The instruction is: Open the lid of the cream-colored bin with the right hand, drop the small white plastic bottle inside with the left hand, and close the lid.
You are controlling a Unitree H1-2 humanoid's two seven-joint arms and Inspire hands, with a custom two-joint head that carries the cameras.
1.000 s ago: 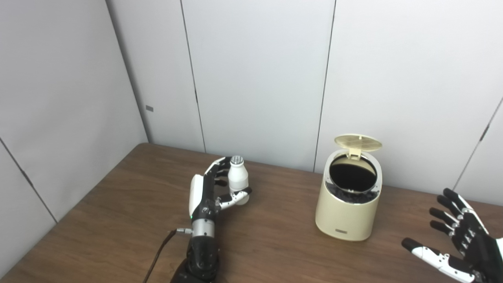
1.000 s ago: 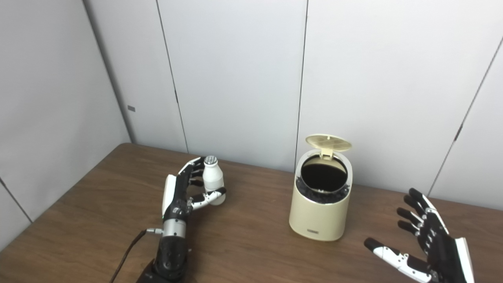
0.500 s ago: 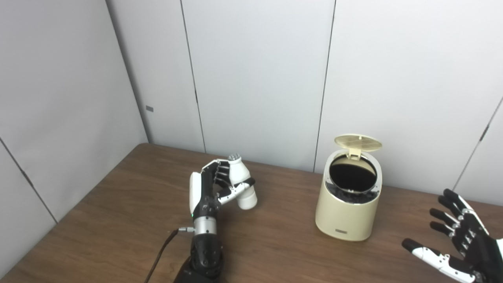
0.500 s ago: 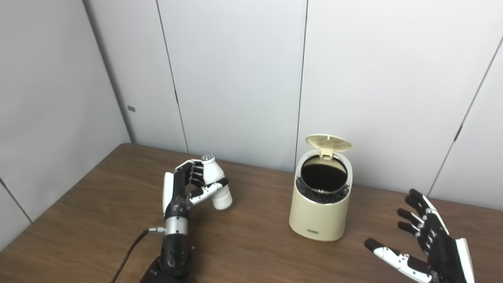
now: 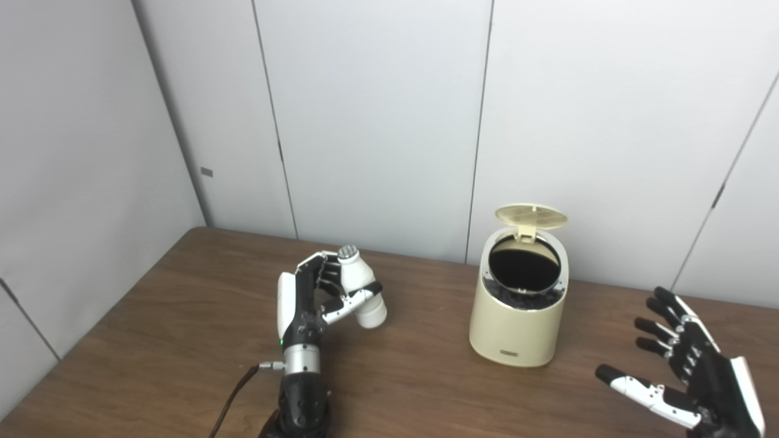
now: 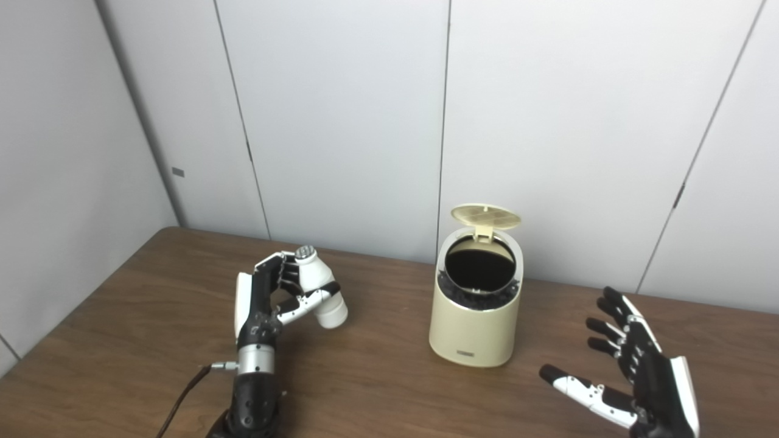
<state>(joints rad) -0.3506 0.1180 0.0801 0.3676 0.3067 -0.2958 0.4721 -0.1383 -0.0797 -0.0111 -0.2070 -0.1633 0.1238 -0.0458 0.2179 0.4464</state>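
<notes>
**A:** What fills most of the scene?

**B:** A brown wooden table [image 5: 152, 340] takes up the lower half, set into a corner of pale grey wall panels [image 5: 377, 121]. 2 robot arms come in from the bottom edge, 1 on each side.

**A:** Where is the bin?

**B:** The cream bin [image 5: 518, 331] stands upright on the table, right of centre and near the back wall. Its round lid [image 5: 530, 215] is swung up on a hinge at the back, so the dark inside is open to view. A small label sits low on its front.

**A:** What is the left hand doing?

**B:** The left hand [image 5: 316, 292] is raised above the table, well to the left of the bin, with its forearm roughly level. Its fingers and thumb are wrapped round the small white bottle [image 5: 360, 291]. The bottle is tilted, cap [image 5: 347, 252] pointing up and slightly left, base swung toward the bin. It is clear of the tabletop and well apart from the bin. A thin cable [image 5: 234, 395] runs from the wrist down toward the bottom edge.

**A:** And the right hand?

**B:** The right hand [image 6: 645, 374] hovers low at the right side of the table, palm turned toward the bin, fingers spread wide and thumb stretched out. It holds nothing and touches nothing.
</notes>
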